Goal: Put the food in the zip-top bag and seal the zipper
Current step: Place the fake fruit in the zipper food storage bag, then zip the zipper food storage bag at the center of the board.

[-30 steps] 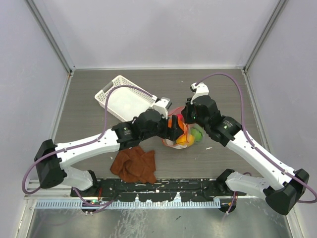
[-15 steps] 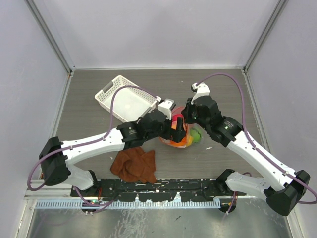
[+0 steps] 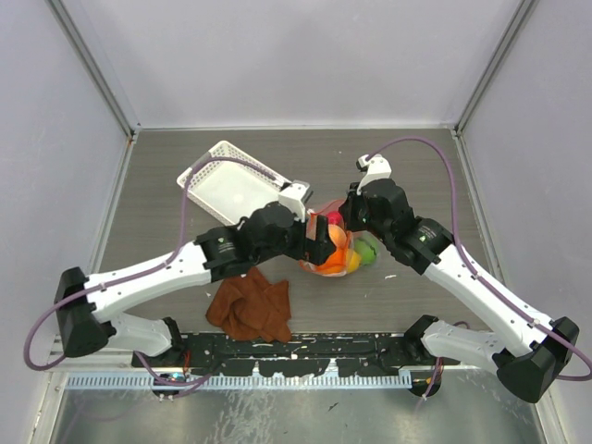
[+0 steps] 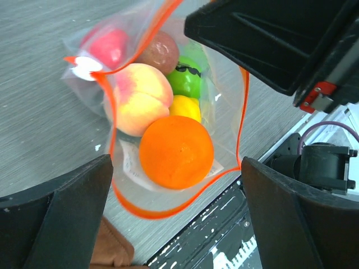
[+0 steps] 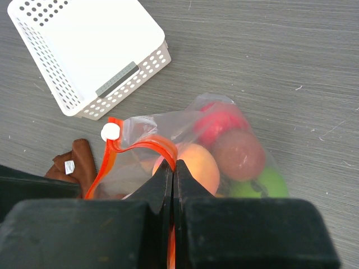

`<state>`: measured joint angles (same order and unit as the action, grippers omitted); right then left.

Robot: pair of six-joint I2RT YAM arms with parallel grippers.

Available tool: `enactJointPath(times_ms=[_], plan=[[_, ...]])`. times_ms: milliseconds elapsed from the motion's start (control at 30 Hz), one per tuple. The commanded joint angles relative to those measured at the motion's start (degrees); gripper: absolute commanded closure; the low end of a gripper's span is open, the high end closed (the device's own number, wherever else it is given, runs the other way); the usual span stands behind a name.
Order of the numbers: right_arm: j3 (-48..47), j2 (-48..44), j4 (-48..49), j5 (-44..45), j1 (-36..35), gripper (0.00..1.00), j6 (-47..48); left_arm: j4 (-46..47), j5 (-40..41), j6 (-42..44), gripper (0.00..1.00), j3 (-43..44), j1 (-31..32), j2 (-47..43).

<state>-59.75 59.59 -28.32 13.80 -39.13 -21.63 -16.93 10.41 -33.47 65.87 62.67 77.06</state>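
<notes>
The clear zip-top bag [image 3: 339, 250] lies mid-table with its mouth gaping toward my left gripper. Inside it is the food: an orange [image 4: 176, 151], a peach [image 4: 143, 98], a red fruit [image 4: 106, 46], a dark one [image 4: 161, 50], a bright green one [image 4: 185, 81] and a yellow one [image 4: 185, 107]. The orange-red zipper [image 4: 156, 215] loops round the mouth, its white slider [image 5: 110, 132] at one end. My left gripper [image 4: 175, 163] is open just outside the mouth, holding nothing. My right gripper [image 5: 174, 166] is shut on the zipper strip above the peach.
A white lattice basket [image 3: 233, 183] sits upright behind and left of the bag. A brown cloth [image 3: 250, 308] lies near the front edge, left of the bag. The black base rail [image 3: 296, 352] runs along the near edge.
My left gripper has opened wide and drawn back a little to the left from the bag mouth. The orange now lies inside the bag. The right gripper has not moved.
</notes>
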Motion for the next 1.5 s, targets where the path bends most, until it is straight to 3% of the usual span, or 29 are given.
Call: enactJointPath(times_ms=[0,167,300,500,667,833,1200,1300,1467], plan=[[-0.6,-1.7,3.8,0.1,0.2,1.0,-0.6,-6.3,5.8,-0.6,0.04,2.5,0.2,-6.5],[-0.4,-1.7,3.9,0.0,0.2,1.0,-0.7,-9.3,9.3,-2.5,0.12,0.0,0.1,-7.4],[-0.3,-1.6,3.9,-0.2,0.3,1.0,-0.8,-8.4,8.5,-3.3,0.25,-1.0,-0.3,-5.0],[-0.1,-1.9,3.7,0.0,0.3,1.0,-0.8,-5.8,7.5,-3.3,0.52,-1.6,-1.2,-0.3],[0.2,-1.9,3.6,0.3,0.2,1.0,-0.7,-4.6,7.0,-3.7,0.67,-1.9,-1.3,1.9],[-0.1,-1.8,3.2,0.5,0.3,0.99,-0.1,-5.5,6.0,-4.3,0.99,-1.1,-1.3,1.2],[-4.9,-1.5,-1.7,7.6,0.2,0.96,7.2,-7.1,-1.7,-6.2,1.0,4.5,-1.3,-8.6],[-5.5,-0.7,-1.4,6.1,0.3,0.96,8.4,-7.5,-0.3,-6.9,1.0,4.2,-2.2,-9.2],[-3.9,2.5,-1.0,6.5,0.3,0.96,9.4,-5.7,-10.5,-11.9,1.0,2.0,-7.0,-8.6]])
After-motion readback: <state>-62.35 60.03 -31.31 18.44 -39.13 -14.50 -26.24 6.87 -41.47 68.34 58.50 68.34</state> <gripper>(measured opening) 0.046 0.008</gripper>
